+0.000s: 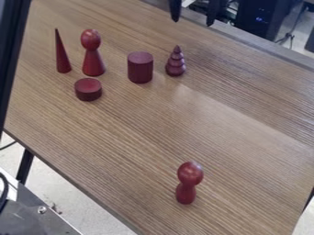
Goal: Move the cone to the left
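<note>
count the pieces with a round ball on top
2: one ball-topped piece between the thin cone and the tall cylinder, the other ball-topped piece by itself, lower in the view.

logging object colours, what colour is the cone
Dark red, seen in the camera view.

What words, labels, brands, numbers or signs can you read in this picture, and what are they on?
None that can be read.
The cone, the short disc and the taller cylinder bear no visible lettering, nor does the wooden tabletop.
The dark equipment at the top right shows small blue lights, but no readable text.
</note>
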